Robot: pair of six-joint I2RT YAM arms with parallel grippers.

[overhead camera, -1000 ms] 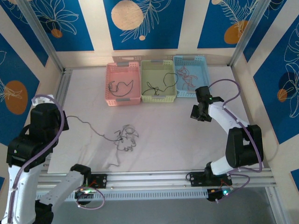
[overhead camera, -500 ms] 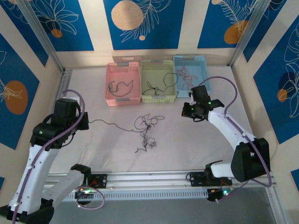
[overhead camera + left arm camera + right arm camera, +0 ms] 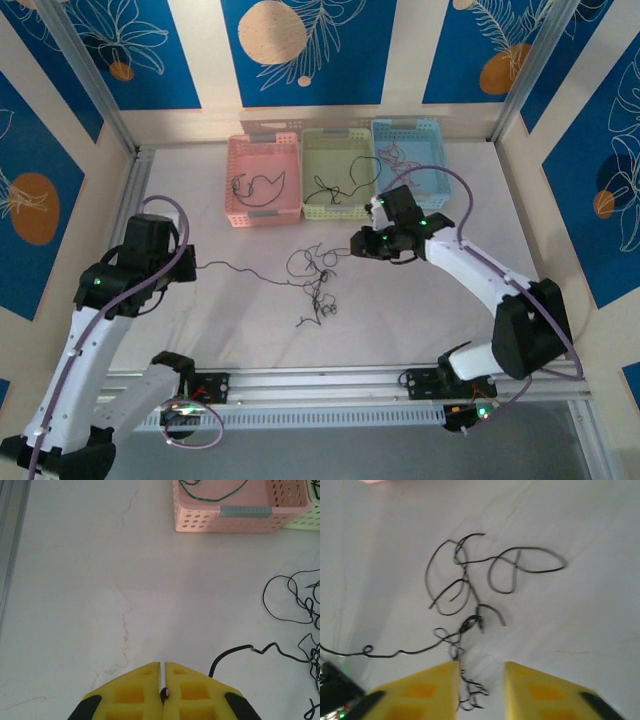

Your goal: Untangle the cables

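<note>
The cables lie as a loose black clump mid-table, and one strand runs left from it to my left gripper. In the left wrist view that gripper is shut on the strand's end, and the strand curves away right toward the clump. My right gripper hovers at the clump's right side. From the right wrist, its yellow fingers stand apart over the cables, gripping nothing.
Three baskets line the back: pink, green and blue, each with a cable inside. The pink basket also appears ahead of my left gripper. Aluminium rails border the table's left and near edges.
My left arm swung in from the left with the strand, and the clump shifted right. My right gripper moved left to the clump and opened.
</note>
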